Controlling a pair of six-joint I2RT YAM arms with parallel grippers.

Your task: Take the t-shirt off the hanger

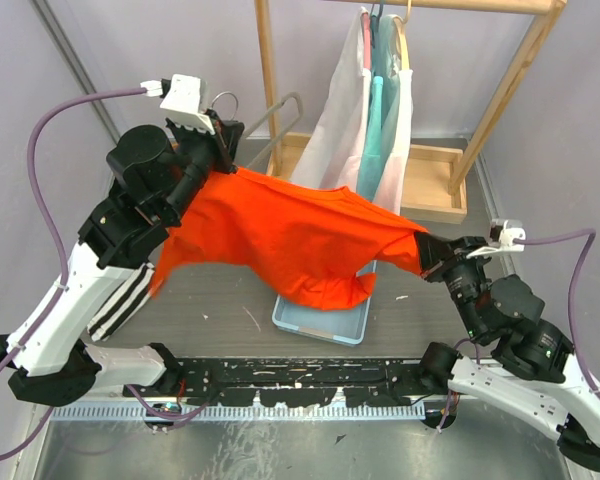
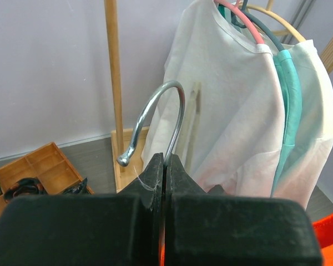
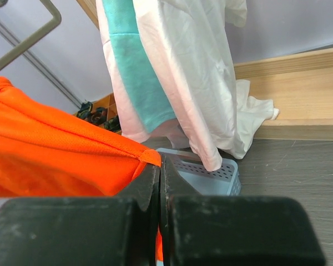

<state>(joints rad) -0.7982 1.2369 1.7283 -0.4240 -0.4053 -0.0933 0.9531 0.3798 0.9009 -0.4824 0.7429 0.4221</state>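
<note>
Close to the arm bases, on the table (image 1: 220, 305), sits a blue basket (image 1: 320, 325). A striped cloth (image 1: 120, 300) lies off to the left (it looks like no part of this job).

Just above the basket hangs the orange t-shirt (image 1: 300, 235). It is pulled out wide between the two arms, like a sheet. The right gripper (image 1: 427, 255) is clenched on one edge of it, and its wrist view shows the orange hem pinched between the fingers. The left gripper (image 1: 220, 135) is up high on the other side. It is squeezed tight on the hanger (image 2: 180, 113), and the shiny hook pokes up from between its fingers.

A grey bar (image 1: 296, 97) sticks out past the shirt by the left gripper. I think it is one end of the hanger, now bare, but I cannot be sure.

So the job looks about half done. Both arms have their grip and the shirt is stretched, but the cloth reaches right up to the left gripper, so it is not yet off. What seems left is to pull it away until it slips free.

Far at the back stands a wooden rack (image 1: 270, 70) with white and teal shirts (image 1: 340, 130) hanging on it.
</note>
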